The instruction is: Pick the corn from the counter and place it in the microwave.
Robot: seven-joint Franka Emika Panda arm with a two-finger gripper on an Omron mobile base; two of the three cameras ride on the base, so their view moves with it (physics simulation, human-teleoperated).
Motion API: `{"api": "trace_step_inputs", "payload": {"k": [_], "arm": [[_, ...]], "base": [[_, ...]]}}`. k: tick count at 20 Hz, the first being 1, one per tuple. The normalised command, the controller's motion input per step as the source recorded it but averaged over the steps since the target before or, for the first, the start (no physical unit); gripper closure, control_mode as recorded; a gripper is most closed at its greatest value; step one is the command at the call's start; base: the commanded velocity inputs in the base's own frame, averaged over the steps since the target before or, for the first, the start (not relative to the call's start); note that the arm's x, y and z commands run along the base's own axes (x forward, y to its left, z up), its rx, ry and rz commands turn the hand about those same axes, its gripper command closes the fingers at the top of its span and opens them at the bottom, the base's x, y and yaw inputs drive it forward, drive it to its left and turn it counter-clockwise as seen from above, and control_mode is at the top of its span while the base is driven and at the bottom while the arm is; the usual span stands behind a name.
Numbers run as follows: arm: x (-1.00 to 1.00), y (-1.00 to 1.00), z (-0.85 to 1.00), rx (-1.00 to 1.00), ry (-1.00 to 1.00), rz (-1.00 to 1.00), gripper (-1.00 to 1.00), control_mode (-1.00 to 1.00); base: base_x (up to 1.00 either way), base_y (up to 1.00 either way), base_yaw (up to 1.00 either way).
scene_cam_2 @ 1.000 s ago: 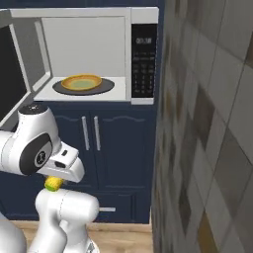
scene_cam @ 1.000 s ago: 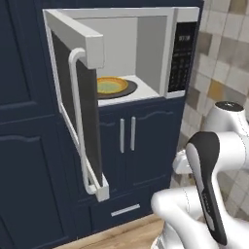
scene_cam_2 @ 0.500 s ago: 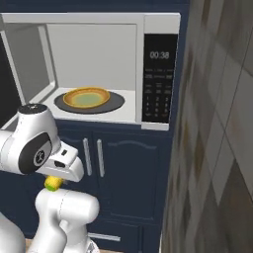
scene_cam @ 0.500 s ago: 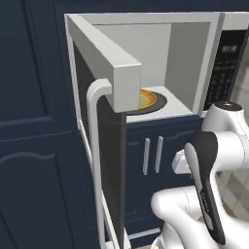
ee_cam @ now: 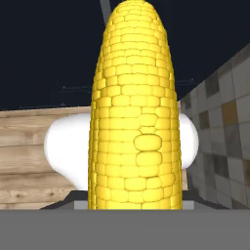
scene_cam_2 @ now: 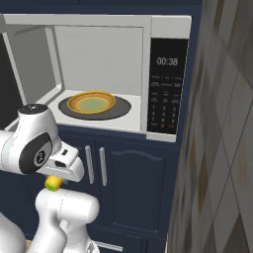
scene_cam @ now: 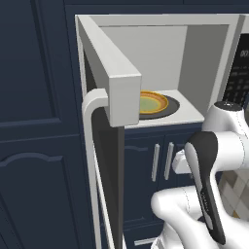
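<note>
The corn [ee_cam: 134,112], a yellow cob, stands straight up the middle of the hand view, held from below. From the right base camera its tip [scene_cam_2: 53,184] pokes out under the hand, where my gripper [scene_cam_2: 56,178] points down, shut on it, in front of the cabinet and below the microwave's floor. The microwave [scene_cam_2: 165,94] stands open, with a yellow-orange plate [scene_cam_2: 91,102] on the dark turntable [scene_cam: 171,108]. Its door [scene_cam: 104,160] swings out towards me at the left. The counter is out of view.
Navy cabinet doors with silver handles [scene_cam_2: 94,165] sit under the microwave. A tiled wall [scene_cam_2: 222,123] stands close on the right. The open door's white handle [scene_cam: 90,146] juts into the space left of the arm. Wooden floor [ee_cam: 24,161] lies below the hand.
The whole picture has grown and shifted: the base has driven closer to the microwave. The arm keeps its pose, and the corn stays in the gripper.
</note>
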Motion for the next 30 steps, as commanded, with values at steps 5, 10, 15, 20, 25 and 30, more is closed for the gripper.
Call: {"api": "trace_step_inputs", "payload": {"k": [5,10,15,20,25,30], "arm": [[0.16,0.00,0.28,0.04,-0.09,0.03,1.00,-1.00],[0.90,-0.01,0.97,0.16,-0.27,0.13,1.00,-1.00],[1.00,-0.02,0.56,0.12,-0.26,0.20,1.00,-1.00],[1.00,0.10,0.02,0.00,-0.46,0.12,1.00,-1.00],[1.00,0.01,0.06,0.00,-0.10,0.02,1.00,-1.00],[1.00,0.03,0.01,-0.01,0.17,0.00,1.00,-1.00]], "base": [[0.00,0.00,0.00],[0.00,0.00,0.00],[0.00,0.00,0.00],[0.00,0.00,0.00],[0.00,0.00,0.00],[0.00,0.00,0.00]]}}
